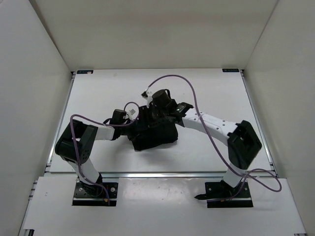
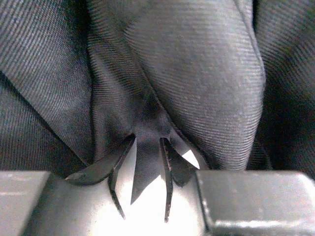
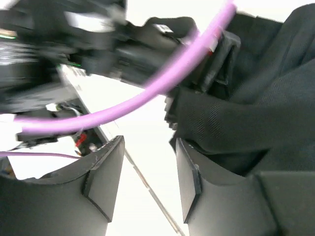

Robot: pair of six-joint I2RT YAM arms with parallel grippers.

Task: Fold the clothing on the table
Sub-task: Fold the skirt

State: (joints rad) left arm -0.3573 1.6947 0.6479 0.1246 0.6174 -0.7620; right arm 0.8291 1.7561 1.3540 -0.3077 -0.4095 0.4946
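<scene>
You have no writing, number, brand or sign to read in any of these views. The small white tag near the wrist of the left arm is too small to make out from above. The pale patch at the top of the right wrist view is smeared by blur, so any print on either one is illegible.

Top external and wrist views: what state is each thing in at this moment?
Black pleated soft-fabric garment: bunched in a heap, not folded flat.
Left gripper: closed on a gathered fold of the garment.
Right gripper: open, nothing between its fingers.
White flat table: carries the garment near its middle.
</scene>
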